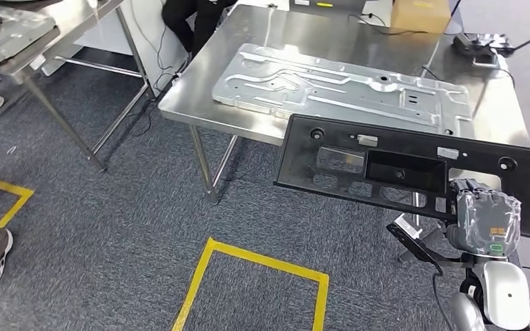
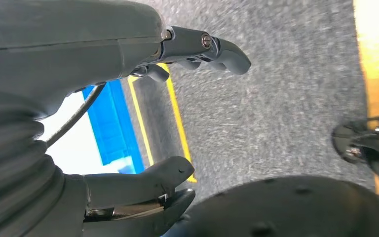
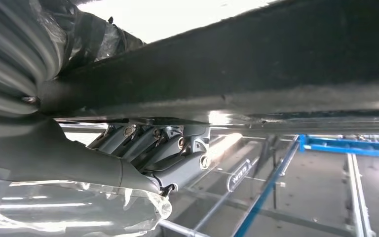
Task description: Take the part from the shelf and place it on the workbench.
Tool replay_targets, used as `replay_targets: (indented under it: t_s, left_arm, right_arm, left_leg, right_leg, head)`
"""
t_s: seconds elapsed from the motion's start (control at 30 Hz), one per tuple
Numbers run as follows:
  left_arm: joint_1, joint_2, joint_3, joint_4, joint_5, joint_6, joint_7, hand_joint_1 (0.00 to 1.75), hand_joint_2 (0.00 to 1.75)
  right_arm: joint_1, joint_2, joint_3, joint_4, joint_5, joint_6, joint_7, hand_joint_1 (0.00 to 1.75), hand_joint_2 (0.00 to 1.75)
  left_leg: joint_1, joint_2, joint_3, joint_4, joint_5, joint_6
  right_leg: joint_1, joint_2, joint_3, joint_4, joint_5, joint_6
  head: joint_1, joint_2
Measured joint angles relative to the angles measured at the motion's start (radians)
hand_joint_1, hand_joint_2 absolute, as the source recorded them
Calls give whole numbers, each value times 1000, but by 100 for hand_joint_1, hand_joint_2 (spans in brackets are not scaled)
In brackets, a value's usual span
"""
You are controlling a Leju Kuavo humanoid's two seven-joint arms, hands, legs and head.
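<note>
Head view: the right hand (image 1: 484,222), wrapped in clear film, grips the long black plastic panel (image 1: 414,172) at its near edge, carrying it level just short of the steel counter (image 1: 331,41), where a silver sheet-metal panel (image 1: 338,86) already lies. Left wrist view: the left hand (image 2: 143,123) hangs released above carpet. Right wrist view: fingers (image 3: 163,145) clamp the panel's underside. Pickup looks done; placing remains.

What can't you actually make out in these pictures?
- Head view: the right hand wears a clear plastic cover; its fingers lie hidden under the long black plastic panel.
- Head view: the silver stamped metal sheet on the steel workbench; the panel covers its near right corner.
- Left wrist view: the grey carpet is blurred.
</note>
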State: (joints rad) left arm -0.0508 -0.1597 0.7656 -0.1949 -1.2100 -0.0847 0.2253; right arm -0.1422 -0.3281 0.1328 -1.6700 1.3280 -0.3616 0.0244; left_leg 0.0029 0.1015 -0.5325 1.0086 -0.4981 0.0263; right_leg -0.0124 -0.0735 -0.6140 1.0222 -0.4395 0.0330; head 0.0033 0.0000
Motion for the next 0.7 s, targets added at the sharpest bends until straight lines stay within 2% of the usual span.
replay_targets:
  t_s: [0.07, 0.1, 0.13, 0.2, 0.23, 0.27, 0.3, 0.33, 0.4, 0.43, 0.47, 0.53, 0.7]
  left_arm:
    - [-3, 0, 0, 0, 0, 0, 0, 0, 175]
    - [-4, 0, 0, 0, 0, 0, 0, 0, 175]
    - [-4, 0, 0, 0, 0, 0, 0, 0, 175]
    - [-2, 0, 0, 0, 0, 0, 0, 0, 175]
    - [-1, 0, 0, 0, 0, 0, 0, 0, 175]
    - [0, 0, 0, 0, 0, 0, 0, 0, 175]
    - [1, 0, 0, 0, 0, -1, 0, 0, 175]
    - [2, 0, 1, 0, 2, -5, 2, 0, 175]
    - [2, 0, 5, 0, 8, -19, 7, 0, 175]
    - [1, 0, 8, 0, 11, -26, 10, 0, 175]
    - [-1, 0, 11, 0, 14, -30, 12, 0, 175]
    - [-5, -3, 15, 0, 16, -32, 15, 0, 175]
    - [-5, -6, 19, 0, 17, -35, 15, 0, 175]
  right_arm:
    - [2, 0, 0, 0, 0, 0, 0, 169, 175]
    - [1, 0, -1, -1, 0, 0, 0, 169, 175]
    - [0, 0, -1, -2, 0, 0, 0, 169, 175]
    - [-2, 0, -2, -2, 0, 0, 0, 169, 175]
    - [-3, 1, -2, -2, 0, 0, 0, 169, 175]
    - [-2, 1, -2, -2, 0, 0, 0, 169, 175]
    - [-1, 1, -1, -2, 0, 0, 0, 169, 175]
    - [-1, 2, -1, -2, 1, -1, 2, 169, 175]
    - [-3, 2, -1, -1, 7, -1, 9, 169, 175]
    - [-5, 3, -2, 1, 11, -2, 13, 169, 175]
    - [-8, 4, -2, 3, 13, -2, 16, 169, 175]
    - [-13, 5, -2, 8, 15, -2, 18, 169, 175]
    - [-22, 8, -2, 17, 18, -3, 18, 169, 175]
  left_leg:
    - [1, 12, 9, -1, -8, -13]
    - [3, -1, 9, 9, -19, -18]
    - [6, -24, -1, 37, -39, -22]
    - [8, -79, -58, 156, -101, -25]
    - [8, -90, -95, 226, -128, -25]
    - [8, -94, -126, 278, -139, -24]
    - [8, -96, -142, 294, -128, -22]
    - [7, -97, -139, 269, -97, -18]
    - [6, -106, -96, 143, -16, -6]
    - [4, -111, -75, 86, 11, -1]
    - [4, -116, -62, 48, 25, 1]
    - [2, -119, -56, 29, 29, 0]
    - [-2, -127, -57, 28, 33, 2]
  right_leg:
    - [-1, 26, 1, -3, 1, -15]
    - [-3, 38, 3, -6, 1, -23]
    - [-6, 49, 6, -9, 3, -30]
    - [-7, 71, 8, -11, 3, -40]
    - [-5, 84, 8, -10, 2, -43]
    - [-3, 97, 8, -8, 1, -45]
    - [-1, 108, 8, -6, -1, -47]
    - [0, 120, 9, -2, -4, -48]
    - [3, 137, 11, 5, -10, -46]
    - [4, 145, 11, 9, -13, -43]
    - [7, 150, 9, 13, -16, -39]
    - [8, 152, 6, 17, -20, -37]
    - [5, 143, 11, 9, -18, -35]
  head:
    - [0, 0]
    - [0, 0]
    - [-1, 0]
    - [-2, 0]
    - [-2, 0]
    - [-2, 0]
    - [-2, 0]
    - [-2, 0]
    - [-2, 0]
    - [-2, 0]
    - [-1, 0]
    - [-1, 0]
    - [-1, 0]
